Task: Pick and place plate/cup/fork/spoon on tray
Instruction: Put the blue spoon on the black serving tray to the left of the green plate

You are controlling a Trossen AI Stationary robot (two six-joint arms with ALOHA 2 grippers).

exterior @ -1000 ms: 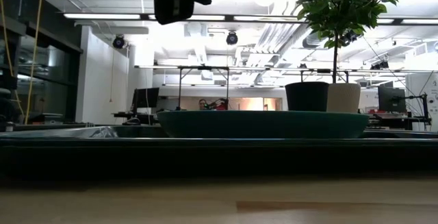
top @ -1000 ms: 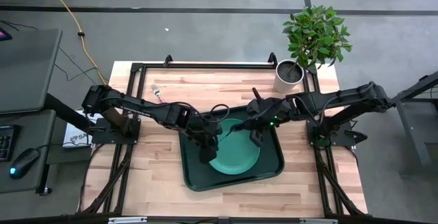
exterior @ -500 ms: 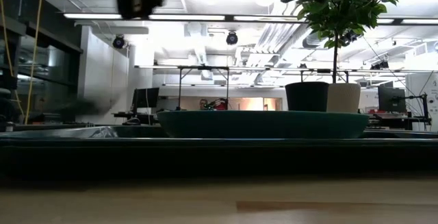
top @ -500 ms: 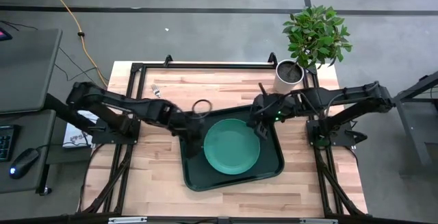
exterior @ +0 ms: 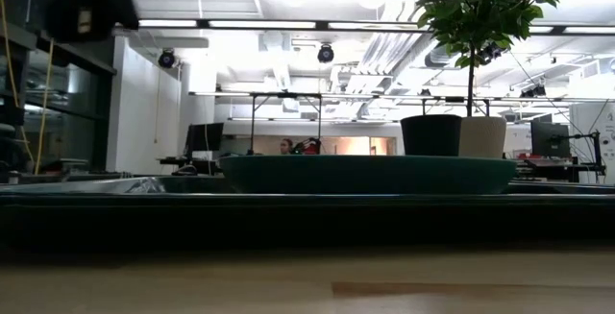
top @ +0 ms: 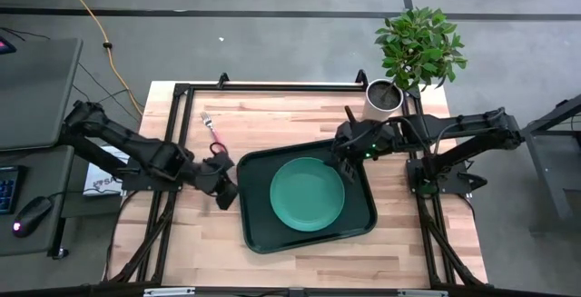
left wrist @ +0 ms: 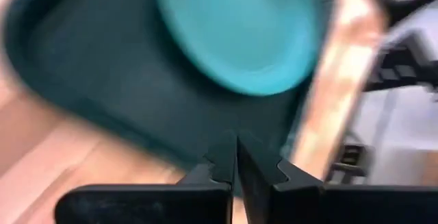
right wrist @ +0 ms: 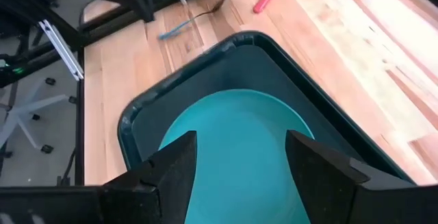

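The teal plate (top: 307, 193) lies flat in the dark green tray (top: 259, 233). My right gripper (right wrist: 239, 172) hangs open above the plate's far right part, near the tray's far right corner, touching nothing. My left gripper (top: 227, 194) is shut and empty, above the bare table just left of the tray. The pink-handled fork (top: 216, 130) lies on the table at the far left. The blue-handled spoon (right wrist: 174, 29) lies on the wood beyond the tray's left side. In the low view the dark cup (exterior: 430, 133) stands beside the white pot (exterior: 480, 136).
A potted plant (top: 413, 47) stands in its white pot at the table's far right corner, close behind my right arm. Black frame rails (top: 272, 86) run along the table's edges. Bare wood (top: 300, 270) lies near the front edge.
My left gripper has gone from above the plate toward the table's left edge, off the tray, staying shut. My right gripper has drawn back from the plate's right rim toward the tray's far right corner and has opened. The plate has stayed in the tray.
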